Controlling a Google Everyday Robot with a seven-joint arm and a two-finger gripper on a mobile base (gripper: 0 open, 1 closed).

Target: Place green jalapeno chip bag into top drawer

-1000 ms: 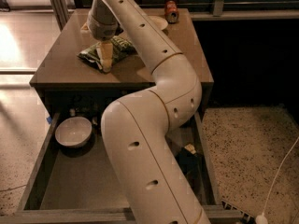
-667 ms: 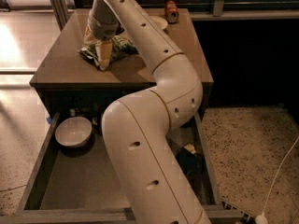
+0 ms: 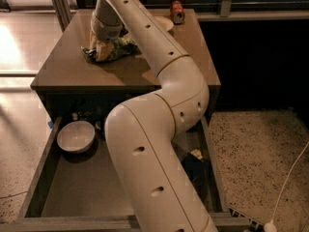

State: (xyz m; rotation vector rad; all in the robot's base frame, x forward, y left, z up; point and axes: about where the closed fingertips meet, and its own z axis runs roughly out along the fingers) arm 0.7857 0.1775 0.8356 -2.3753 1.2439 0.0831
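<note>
The green jalapeno chip bag [image 3: 123,47], dark green and crumpled, is at the back left of the brown tabletop [image 3: 63,69]. My gripper [image 3: 104,51] comes down from above onto the bag's left end and is closing on it, with the bag still lying on the surface. The top drawer [image 3: 82,190] is pulled out below the tabletop, wide and shallow with low grey walls. My white arm crosses over the drawer's middle and right and hides part of it.
A white bowl [image 3: 76,136] sits in the drawer's back left corner. A small tan-and-dark item [image 3: 195,154] lies at the drawer's right side. A red can [image 3: 177,11] and a pale round object [image 3: 163,23] stand at the table's back. A white cable [image 3: 289,178] runs over the speckled floor at right.
The gripper has gone from open to closing on the bag, and the bag has barely moved. The drawer and the bowl have not moved.
</note>
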